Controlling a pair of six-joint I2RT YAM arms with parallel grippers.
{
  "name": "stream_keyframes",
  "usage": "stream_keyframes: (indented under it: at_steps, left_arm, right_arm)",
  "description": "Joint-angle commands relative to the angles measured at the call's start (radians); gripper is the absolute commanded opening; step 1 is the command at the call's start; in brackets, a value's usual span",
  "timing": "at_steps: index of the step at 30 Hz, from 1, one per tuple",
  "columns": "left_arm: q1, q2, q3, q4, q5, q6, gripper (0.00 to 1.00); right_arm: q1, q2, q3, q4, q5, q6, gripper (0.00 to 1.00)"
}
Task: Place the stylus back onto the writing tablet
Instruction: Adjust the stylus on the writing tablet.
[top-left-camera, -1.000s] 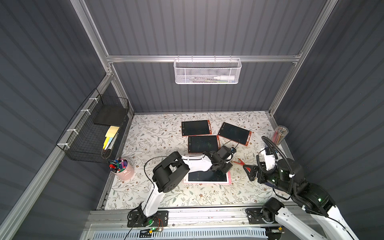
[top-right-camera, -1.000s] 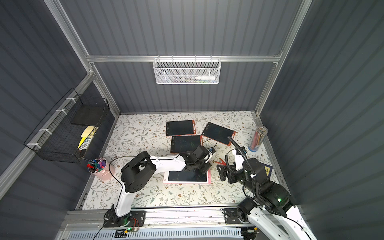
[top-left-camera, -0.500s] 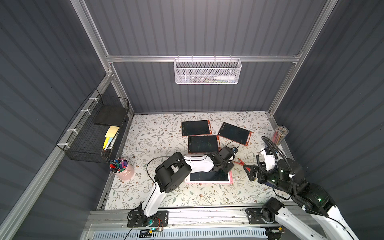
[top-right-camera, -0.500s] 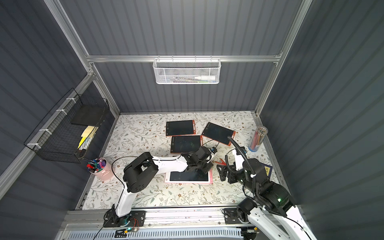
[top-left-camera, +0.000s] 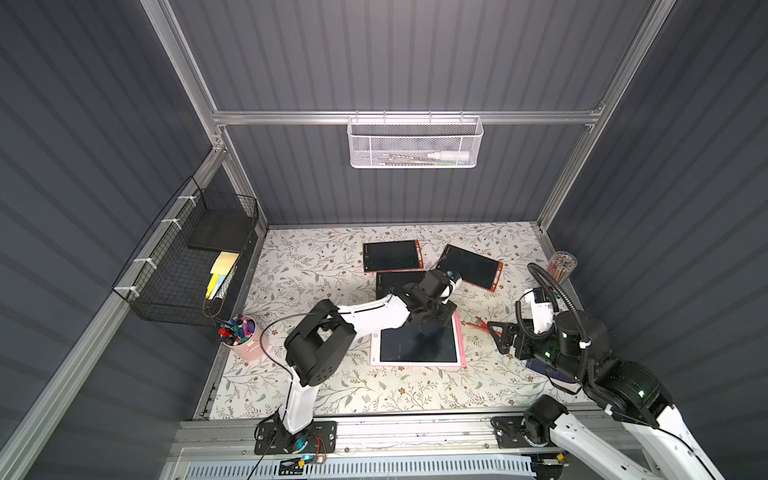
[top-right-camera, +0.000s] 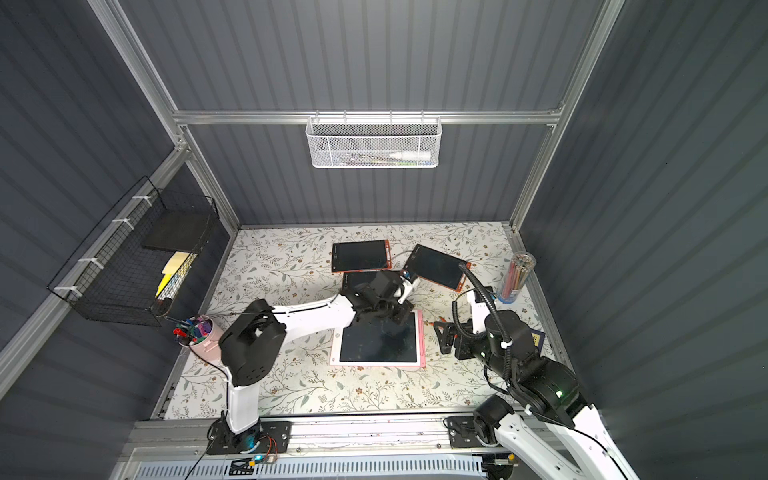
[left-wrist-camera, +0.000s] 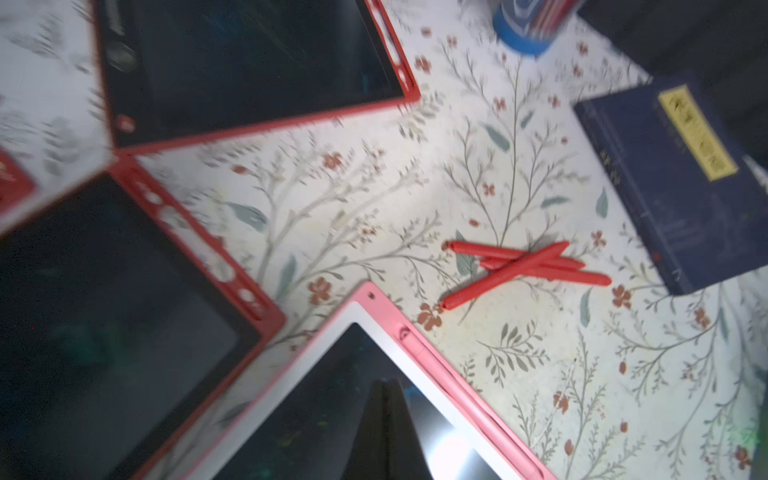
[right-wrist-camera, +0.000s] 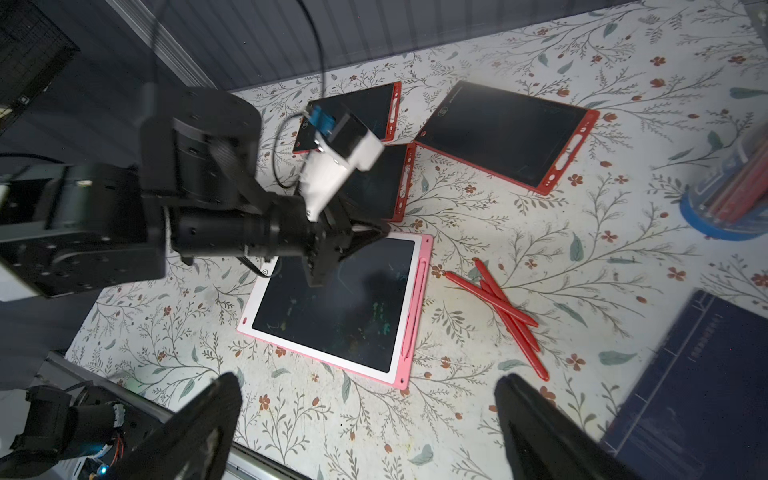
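Moved: the white left arm (top-left-camera: 365, 316) has drawn slightly toward the floral worktop's (top-left-camera: 316, 266) far edge, baring more of the pink-rimmed writing tablet (right-wrist-camera: 316, 316).
Left side: the left fingers (left-wrist-camera: 374, 436) are pressed together, empty, over that tablet's screen.
Right side: the right fingers (right-wrist-camera: 199, 428) are spread wide, empty.
Styluses: three slim red plastic styluses (right-wrist-camera: 498, 307) lie crossed on the worktop, between the tablet's right edge and a dark blue book (left-wrist-camera: 673, 187).
Risk: closing on the crossed pile could lift two or flick the others away. The pink tablet's slot already holds a pink pen (right-wrist-camera: 417, 307).
Writing: the book's yellow label is too blurred to read.
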Motion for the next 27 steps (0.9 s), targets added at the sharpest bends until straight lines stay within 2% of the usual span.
stream_keyframes:
  at_steps: [1,3,7,9,11,13,16,24,25,27]
  left_arm:
    - [0.027,-0.084,-0.073,0.051,0.058,0.018,0.00]
    - [0.042,-0.128,-0.151,0.093,0.106,0.061,0.00]
    - [0.062,-0.236,-0.246,0.157,0.141,0.089,0.00]
    - [0.063,-0.291,-0.287,0.187,0.156,0.085,0.05]
    - [0.063,-0.342,-0.324,0.205,0.182,0.089,0.14]
    - [0.063,-0.383,-0.356,0.220,0.225,0.092,0.29]
    - [0.063,-0.438,-0.403,0.254,0.270,0.068,0.45]
    - [0.056,-0.539,-0.521,0.359,0.368,-0.002,0.90]
    - [0.054,-0.551,-0.529,0.364,0.377,-0.010,0.99]
    - [0.052,-0.571,-0.546,0.372,0.392,-0.025,0.99]
  right_arm:
    - [0.002,0.033,0.021,-0.016,0.034,0.064,0.89]
    - [0.002,0.057,0.017,-0.020,0.023,0.086,0.82]
    - [0.001,0.114,-0.012,-0.014,0.015,0.127,0.60]
    - [0.003,0.142,-0.035,0.001,0.011,0.141,0.52]
    - [0.002,0.184,-0.057,0.018,0.016,0.155,0.37]
    - [0.002,0.230,-0.069,0.034,0.010,0.162,0.25]
    - [0.002,0.316,-0.073,0.045,0.001,0.160,0.02]
    - [0.002,0.597,-0.045,0.099,-0.040,0.169,0.00]
    - [0.002,0.634,-0.038,0.107,-0.050,0.170,0.00]
    - [0.001,0.720,-0.019,0.109,-0.060,0.177,0.00]
